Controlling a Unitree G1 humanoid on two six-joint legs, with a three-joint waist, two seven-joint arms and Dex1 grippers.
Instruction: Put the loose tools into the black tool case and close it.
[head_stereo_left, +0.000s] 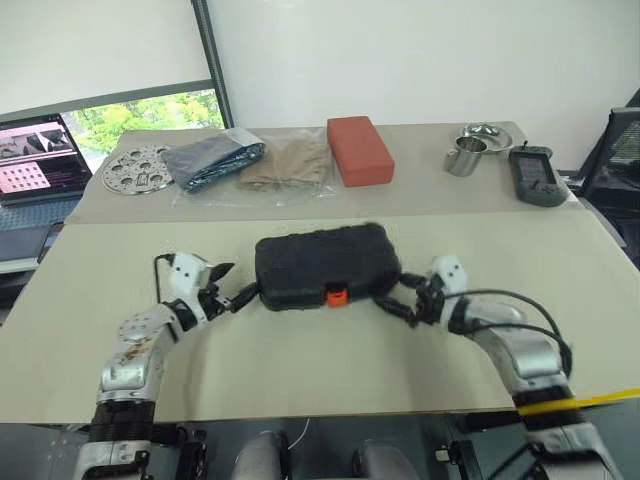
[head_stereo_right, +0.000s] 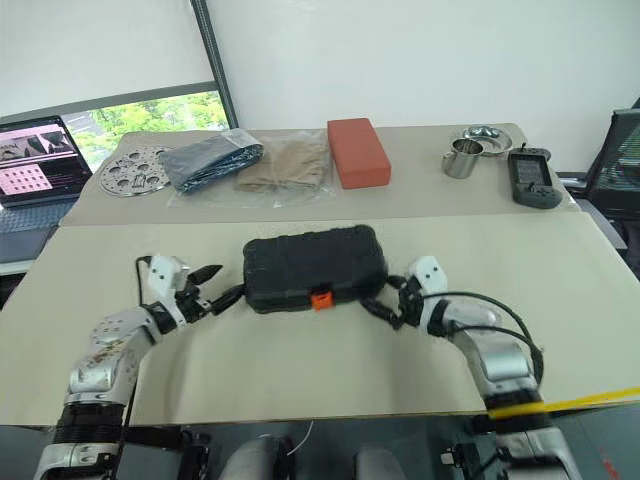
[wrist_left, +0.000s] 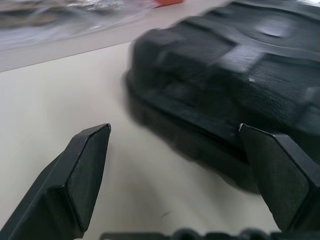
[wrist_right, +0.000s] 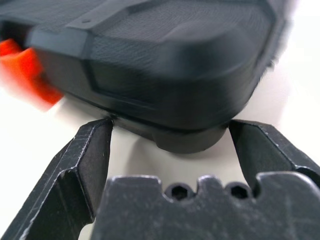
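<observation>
The black tool case (head_stereo_left: 325, 262) lies shut in the middle of the near table, its orange latch (head_stereo_left: 337, 296) facing me. The loose tools are out of view. My left gripper (head_stereo_left: 232, 285) is open at the case's left end, one finger (wrist_left: 85, 170) over bare table and the other finger (wrist_left: 280, 175) close against the case's side. At the right end my right gripper (head_stereo_left: 395, 295) stands open with the case's rounded corner (wrist_right: 185, 135) between its fingertips. Neither gripper holds anything.
On the far table lie a red-orange block (head_stereo_left: 359, 150), bagged grey cloth (head_stereo_left: 215, 160) and tan cloth (head_stereo_left: 290, 165), a perforated metal disc (head_stereo_left: 138, 170), a metal cup (head_stereo_left: 463, 157), a bowl (head_stereo_left: 483, 133) and a black handheld device (head_stereo_left: 535, 177). A laptop (head_stereo_left: 35, 160) stands far left.
</observation>
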